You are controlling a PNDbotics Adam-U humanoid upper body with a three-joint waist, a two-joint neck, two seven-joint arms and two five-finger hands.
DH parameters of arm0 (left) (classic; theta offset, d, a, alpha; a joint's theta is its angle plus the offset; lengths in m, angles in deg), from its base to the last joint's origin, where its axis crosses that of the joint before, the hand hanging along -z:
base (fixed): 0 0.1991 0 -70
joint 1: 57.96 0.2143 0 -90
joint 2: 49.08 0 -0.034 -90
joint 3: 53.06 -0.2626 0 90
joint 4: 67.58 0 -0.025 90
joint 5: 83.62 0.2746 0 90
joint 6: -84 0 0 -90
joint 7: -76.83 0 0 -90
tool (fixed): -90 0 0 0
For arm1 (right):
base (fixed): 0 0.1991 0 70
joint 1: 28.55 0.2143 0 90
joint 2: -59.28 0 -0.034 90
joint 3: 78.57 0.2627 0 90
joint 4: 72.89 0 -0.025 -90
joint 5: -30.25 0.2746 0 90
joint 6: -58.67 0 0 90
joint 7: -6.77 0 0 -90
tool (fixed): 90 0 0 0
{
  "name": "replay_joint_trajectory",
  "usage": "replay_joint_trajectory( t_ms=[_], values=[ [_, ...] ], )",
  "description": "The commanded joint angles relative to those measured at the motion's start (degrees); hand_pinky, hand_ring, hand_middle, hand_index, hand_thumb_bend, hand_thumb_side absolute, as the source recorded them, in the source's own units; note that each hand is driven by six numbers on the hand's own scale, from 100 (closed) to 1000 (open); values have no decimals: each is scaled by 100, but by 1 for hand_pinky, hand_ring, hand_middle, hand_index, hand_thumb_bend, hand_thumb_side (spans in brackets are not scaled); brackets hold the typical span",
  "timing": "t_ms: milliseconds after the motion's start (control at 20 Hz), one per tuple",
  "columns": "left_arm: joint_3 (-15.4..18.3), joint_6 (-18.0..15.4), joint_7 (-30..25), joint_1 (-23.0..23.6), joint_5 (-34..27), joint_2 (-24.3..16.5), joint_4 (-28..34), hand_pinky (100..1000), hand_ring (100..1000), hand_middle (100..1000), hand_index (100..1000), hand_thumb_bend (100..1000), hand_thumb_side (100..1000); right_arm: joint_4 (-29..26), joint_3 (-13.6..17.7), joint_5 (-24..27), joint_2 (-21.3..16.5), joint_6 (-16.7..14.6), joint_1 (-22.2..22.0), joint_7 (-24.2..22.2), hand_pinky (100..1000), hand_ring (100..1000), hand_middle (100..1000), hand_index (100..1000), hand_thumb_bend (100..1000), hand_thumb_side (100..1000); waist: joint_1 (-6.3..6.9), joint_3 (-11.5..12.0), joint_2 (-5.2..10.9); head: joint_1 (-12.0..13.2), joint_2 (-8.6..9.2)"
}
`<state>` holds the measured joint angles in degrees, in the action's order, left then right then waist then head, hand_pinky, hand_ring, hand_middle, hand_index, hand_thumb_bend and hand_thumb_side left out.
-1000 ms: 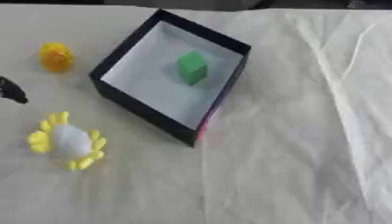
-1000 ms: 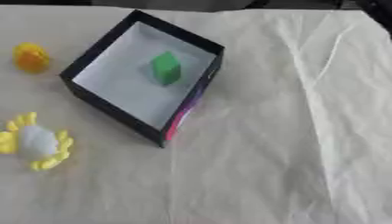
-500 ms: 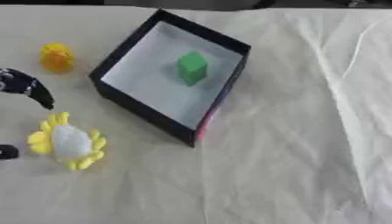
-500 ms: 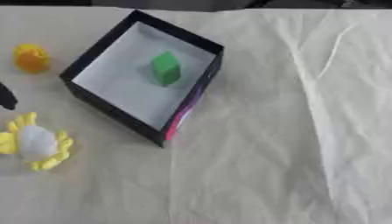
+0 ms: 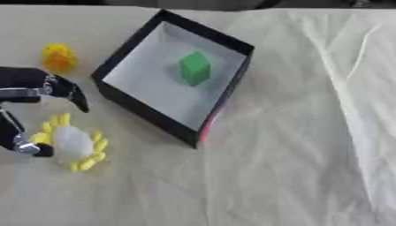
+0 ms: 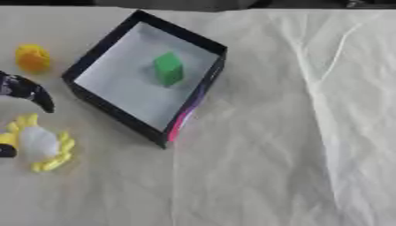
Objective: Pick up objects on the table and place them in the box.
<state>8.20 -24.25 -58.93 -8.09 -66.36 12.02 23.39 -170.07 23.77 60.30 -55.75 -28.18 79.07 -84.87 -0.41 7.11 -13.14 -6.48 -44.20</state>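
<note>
A black box (image 5: 131, 109) with a white floor lies askew at the upper middle, with a green block (image 5: 195, 67) inside it. Left of the box a small yellow object (image 5: 58, 57) rests on the cloth. Below it lies a white and yellow flower-shaped toy (image 5: 72, 142). My left hand (image 5: 35, 88) comes in from the left edge, open, with fingers above the toy and the thumb at the toy's left side. It spans the toy without closing on it. My right hand is out of view.
A cream cloth (image 5: 294, 145) covers the table, with creases running down the right side. A pink strip (image 5: 209, 128) shows on the box's near right wall.
My left hand has moved in from the left edge toward the flower-shaped toy, and its fingers and thumb now flank it. The box and other objects have stayed put.
</note>
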Motion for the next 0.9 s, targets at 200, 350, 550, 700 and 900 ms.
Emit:
replay_joint_trajectory(
  t_ms=[200,350,550,700,900],
  values=[
    [-147,-951,-379,-153,703,309,-160,886,854,781,843,592,100,-21,93,52,-84,31,39,-34,1000,698,632,809,100,601,74,-11,177,43,8],
    [-274,-1064,-468,-132,922,422,-325,880,848,774,839,575,100,0,123,42,-57,45,12,-14,1000,698,631,809,100,603,75,-16,169,72,8],
    [-349,-1146,-610,-87,1065,428,-433,848,811,706,796,514,100,15,142,35,-49,58,-7,19,1000,698,631,806,100,608,80,-20,162,83,8],
    [-287,-1147,-620,-51,1071,349,-277,816,768,636,733,446,100,20,144,48,-53,67,-5,37,1000,697,630,801,100,608,83,-14,164,78,8],
    [-47,-981,-615,9,871,163,218,750,687,550,604,346,100,32,149,53,-61,78,-13,54,1000,696,629,799,100,610,87,4,170,72,8]
  ],
)
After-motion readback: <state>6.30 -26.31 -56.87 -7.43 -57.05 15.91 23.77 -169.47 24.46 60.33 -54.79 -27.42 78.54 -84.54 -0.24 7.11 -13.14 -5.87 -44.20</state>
